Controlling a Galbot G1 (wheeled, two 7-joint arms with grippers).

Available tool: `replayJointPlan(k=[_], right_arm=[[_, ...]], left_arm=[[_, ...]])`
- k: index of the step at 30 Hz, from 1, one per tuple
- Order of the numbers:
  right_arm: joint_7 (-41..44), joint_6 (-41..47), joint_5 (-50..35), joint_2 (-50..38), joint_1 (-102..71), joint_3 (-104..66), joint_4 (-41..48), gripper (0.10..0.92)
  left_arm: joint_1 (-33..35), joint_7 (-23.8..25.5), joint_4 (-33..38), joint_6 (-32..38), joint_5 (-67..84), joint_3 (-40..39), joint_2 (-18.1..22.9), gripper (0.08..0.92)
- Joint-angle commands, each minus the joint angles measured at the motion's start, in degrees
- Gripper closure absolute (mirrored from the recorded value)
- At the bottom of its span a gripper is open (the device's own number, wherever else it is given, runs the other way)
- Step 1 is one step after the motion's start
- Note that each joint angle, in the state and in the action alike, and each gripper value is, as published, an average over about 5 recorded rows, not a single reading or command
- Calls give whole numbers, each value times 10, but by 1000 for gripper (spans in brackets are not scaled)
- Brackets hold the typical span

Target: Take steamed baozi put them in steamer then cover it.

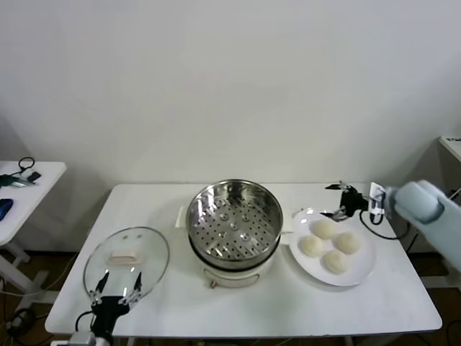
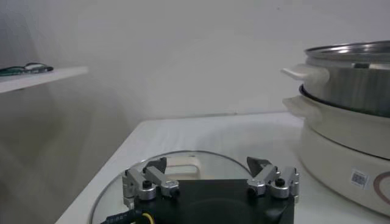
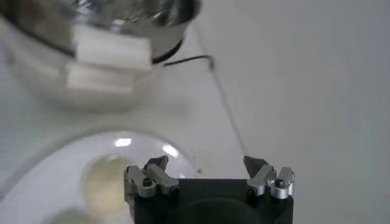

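**A:** so where's everything sitting relative to the steamer (image 1: 235,229)?

**B:** the steamer is in the middle of the white table (image 1: 374,303), shiny pot with the perforated floor showing and nothing in it, on its white base. The cover (image 1: 127,261) lies flat on the table off the steamer's left side, toward the front edge, white handle facing up. It's not touching the steamer.

**A:** and the buns?

**B:** all four steamed baozi (image 1: 330,245) are on a white plate (image 1: 364,272) just beside the steamer on its right. They're bunched close together in a little cluster.

**A:** what are the arms up to?

**B:** the left gripper (image 1: 119,288) is at the cover's near rim, on the side away from the steamer's back. Its fingers (image 2: 152,180) stand wide apart and hold nothing. In the left wrist view the glass lid and its handle lie right ahead of the fingertips, with the steamer's side handles off to one side.

**A:** right one?

**B:** the right gripper (image 1: 338,201) sits at the far rim of the plate, to the right of the steamer and behind the buns. Fingers (image 3: 153,176) spread apart too, nothing between them. The right wrist view shows the plate and one bun under it, blurry, with the steamer's handle farther off.

**A:** anything else around?

**B:** a small side table (image 1: 29,189) well off to the steamer's left, with a few dark bits on it I can't make out.
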State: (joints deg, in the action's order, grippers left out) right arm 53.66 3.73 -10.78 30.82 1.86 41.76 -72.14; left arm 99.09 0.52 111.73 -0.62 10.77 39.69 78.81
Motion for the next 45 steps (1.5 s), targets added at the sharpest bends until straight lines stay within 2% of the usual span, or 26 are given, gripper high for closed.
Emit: replayJointPlan(k=[1,8,16,45], right_arm=[[143,-41,21,62,278,334,127,203],[95,19,12,143,194,296,162,203],[84,33,22,203,124,251,228,203],[62,31,59,251,60,192,324,218]], left_arm=[[2,-1,-1,6,1,-2,2,177],[4,-1,0,8,3,-1,0,177],[2,-1,-2,9,4,1,0,177],[3,-2,-10,15,6,2,0,177]])
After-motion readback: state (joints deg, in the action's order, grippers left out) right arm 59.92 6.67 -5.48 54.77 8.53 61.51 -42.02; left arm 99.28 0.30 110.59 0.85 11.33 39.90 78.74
